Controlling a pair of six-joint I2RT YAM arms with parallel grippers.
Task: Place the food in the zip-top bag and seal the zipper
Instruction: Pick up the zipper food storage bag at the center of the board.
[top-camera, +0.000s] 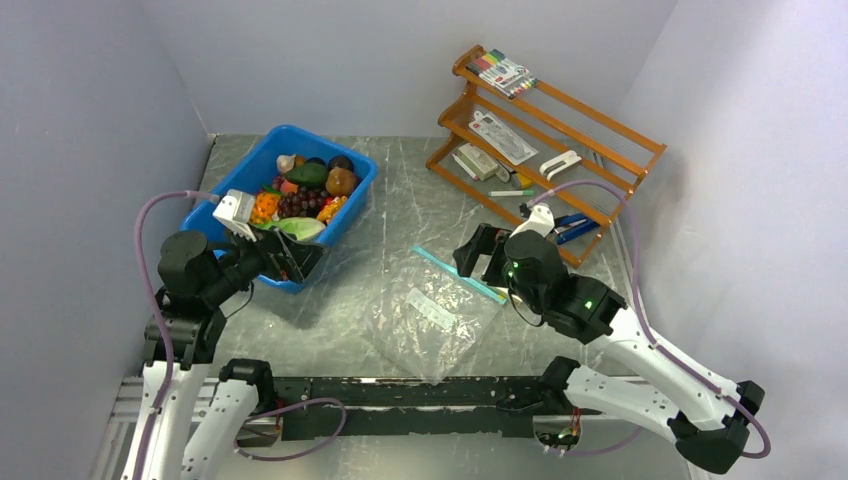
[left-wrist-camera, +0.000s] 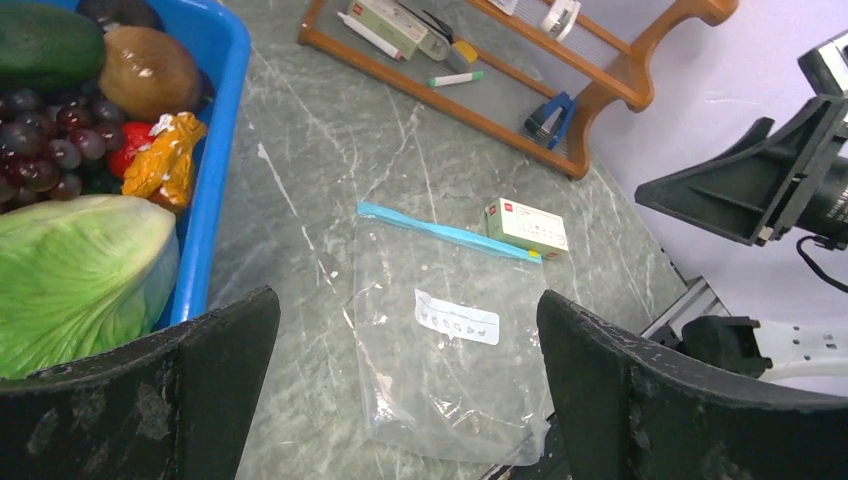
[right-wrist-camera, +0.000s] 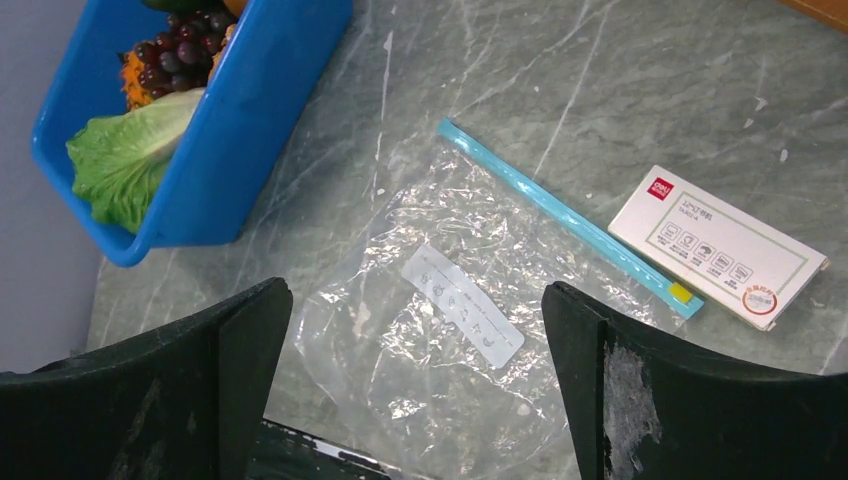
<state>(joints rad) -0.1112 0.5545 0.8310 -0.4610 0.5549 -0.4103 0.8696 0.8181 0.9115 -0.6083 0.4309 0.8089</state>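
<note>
The food lies in a blue bin (top-camera: 365, 185): green lettuce (top-camera: 300, 228) (left-wrist-camera: 80, 270) (right-wrist-camera: 125, 160), purple grapes (top-camera: 300, 203) (left-wrist-camera: 50, 150), a brown round fruit (top-camera: 341, 181) (left-wrist-camera: 148, 72) and a dark avocado (top-camera: 306, 173). The clear zip-top bag (top-camera: 425, 325) (left-wrist-camera: 450, 390) (right-wrist-camera: 440, 370) lies flat and empty on the table between the arms. Its teal zipper (top-camera: 460, 275) (left-wrist-camera: 440, 232) (right-wrist-camera: 560, 215) is along the far edge. My left gripper (top-camera: 295, 258) (left-wrist-camera: 405, 300) hangs open by the bin's near corner. Above the zipper's right end, my right gripper (top-camera: 480, 252) (right-wrist-camera: 415, 290) is open and empty.
A wooden rack (top-camera: 560, 120) with markers and stationery packs stands at the back right. A small white box (left-wrist-camera: 527, 228) (right-wrist-camera: 720, 245) lies just beyond the zipper's yellow-tipped end. Walls close in on the left, back and right. The table's front rail runs under the bag's near edge.
</note>
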